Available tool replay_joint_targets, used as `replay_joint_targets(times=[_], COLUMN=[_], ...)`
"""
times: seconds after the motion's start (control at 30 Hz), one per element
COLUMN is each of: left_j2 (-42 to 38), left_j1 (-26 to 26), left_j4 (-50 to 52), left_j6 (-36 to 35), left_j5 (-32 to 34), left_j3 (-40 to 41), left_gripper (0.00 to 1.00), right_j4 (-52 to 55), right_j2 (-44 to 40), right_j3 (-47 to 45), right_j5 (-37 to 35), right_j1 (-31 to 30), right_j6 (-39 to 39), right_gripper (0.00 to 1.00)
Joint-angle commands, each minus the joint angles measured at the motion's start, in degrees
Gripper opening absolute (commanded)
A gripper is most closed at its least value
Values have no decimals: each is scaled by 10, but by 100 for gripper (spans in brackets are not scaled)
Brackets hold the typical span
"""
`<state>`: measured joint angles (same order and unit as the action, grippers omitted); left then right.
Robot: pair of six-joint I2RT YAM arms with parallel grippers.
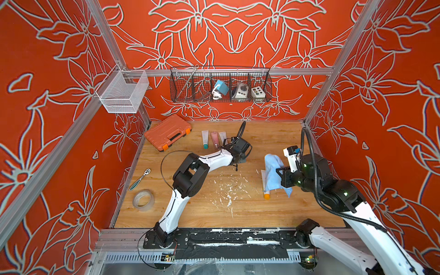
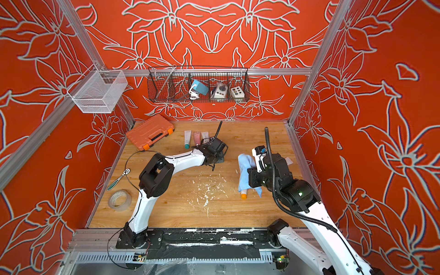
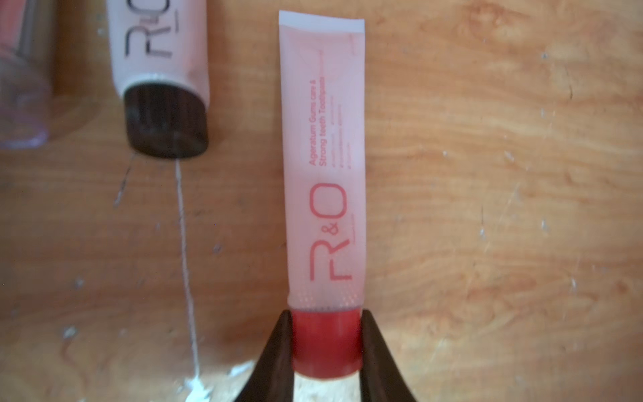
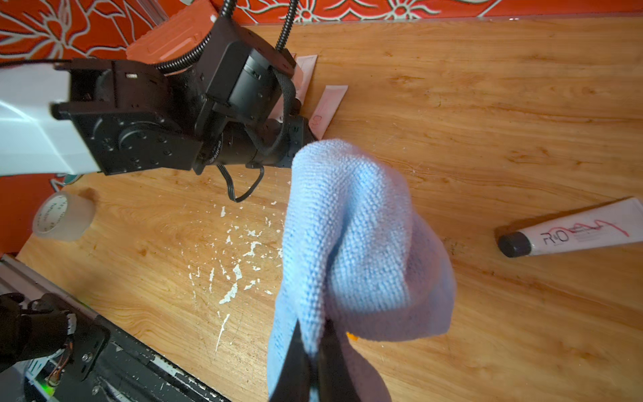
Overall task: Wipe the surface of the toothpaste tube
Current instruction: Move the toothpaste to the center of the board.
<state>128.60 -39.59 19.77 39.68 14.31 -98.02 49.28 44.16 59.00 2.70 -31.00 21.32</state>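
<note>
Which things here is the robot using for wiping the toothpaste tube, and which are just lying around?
For the job:
blue cloth in the right claw
red-capped tube pinched by the left claw
orange-capped tube partly hidden by the cloth

Just lying about:
orange tool case
ratchet
tape roll
wire basket on the wall

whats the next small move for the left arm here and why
Probably open the gripper and let go of the pink tube. The left gripper is shut on its red cap, the tube lies flat, and the right gripper holds the cloth well apart from it.
</note>
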Motion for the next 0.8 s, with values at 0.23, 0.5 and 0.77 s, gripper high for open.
replay_joint_targets(times=[0.23, 0.5, 0.77], left_j2=[111, 119, 25], left_j1=[25, 32, 27], left_j4=[104, 127, 123], left_j6=[18, 3, -29], left_j5=[40, 19, -8], left_j3=[-195, -240, -162], left_gripper=[17, 48, 61], right_j4=[52, 64, 58], right_j2=[-19, -18, -20], right_j3=[10, -2, -10], right_j5=[-82, -123, -134], right_j1=[10, 12, 13], right_j6=[-45, -57, -59], right_gripper=[0, 0, 0])
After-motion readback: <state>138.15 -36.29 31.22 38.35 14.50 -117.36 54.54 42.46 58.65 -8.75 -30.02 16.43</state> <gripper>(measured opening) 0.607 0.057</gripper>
